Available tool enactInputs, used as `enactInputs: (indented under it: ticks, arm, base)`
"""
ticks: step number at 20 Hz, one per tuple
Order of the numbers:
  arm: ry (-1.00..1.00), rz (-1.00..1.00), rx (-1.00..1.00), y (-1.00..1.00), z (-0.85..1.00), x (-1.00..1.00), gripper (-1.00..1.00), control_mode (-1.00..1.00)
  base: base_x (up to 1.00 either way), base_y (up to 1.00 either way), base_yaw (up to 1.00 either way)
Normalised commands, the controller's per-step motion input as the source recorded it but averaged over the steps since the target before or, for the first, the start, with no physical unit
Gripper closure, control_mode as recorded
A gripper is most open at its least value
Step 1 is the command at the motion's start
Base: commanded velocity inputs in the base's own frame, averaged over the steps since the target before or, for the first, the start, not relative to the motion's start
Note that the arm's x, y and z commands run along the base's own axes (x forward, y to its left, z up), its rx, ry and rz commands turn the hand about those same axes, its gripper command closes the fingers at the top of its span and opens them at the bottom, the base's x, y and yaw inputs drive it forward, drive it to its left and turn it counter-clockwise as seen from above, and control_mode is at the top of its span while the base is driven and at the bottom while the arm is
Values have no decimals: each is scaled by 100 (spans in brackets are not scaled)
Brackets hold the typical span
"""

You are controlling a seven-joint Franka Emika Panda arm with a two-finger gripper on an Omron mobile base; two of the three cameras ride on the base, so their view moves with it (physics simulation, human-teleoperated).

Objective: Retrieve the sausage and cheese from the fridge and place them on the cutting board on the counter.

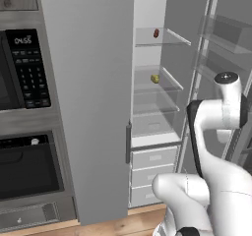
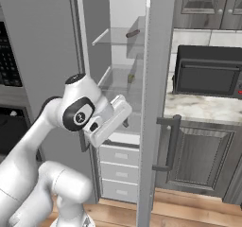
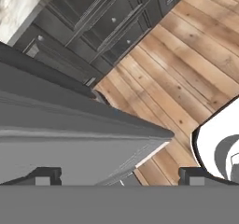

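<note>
I see the fridge with its right door swung wide; the sausage lies on the top glass shelf, the cheese on the shelf below; my gripper hangs beside the open door edge, fingers spread apart, grasping nothing; the counter sits right of the fridge.

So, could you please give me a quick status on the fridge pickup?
Tool open, empty, beside the open door. Sausage on top shelf, cheese one shelf below, both untouched. Door edge close to tool.
</note>
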Motion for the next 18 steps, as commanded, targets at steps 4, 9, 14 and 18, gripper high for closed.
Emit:
enactInputs:
  ticks: [4,9,14,18]
  arm:
    - [11,16,0,90,19,0,-100,-100]
    - [24,46,-4,33,18,0,-100,-100]
    - [22,64,-9,15,1,0,-100,-100]
    - [21,71,-7,31,0,0,-100,-100]
  base:
    - [0,0,0]
    - [0,0,0]
    - [0,0,0]
    - [0,0,0]
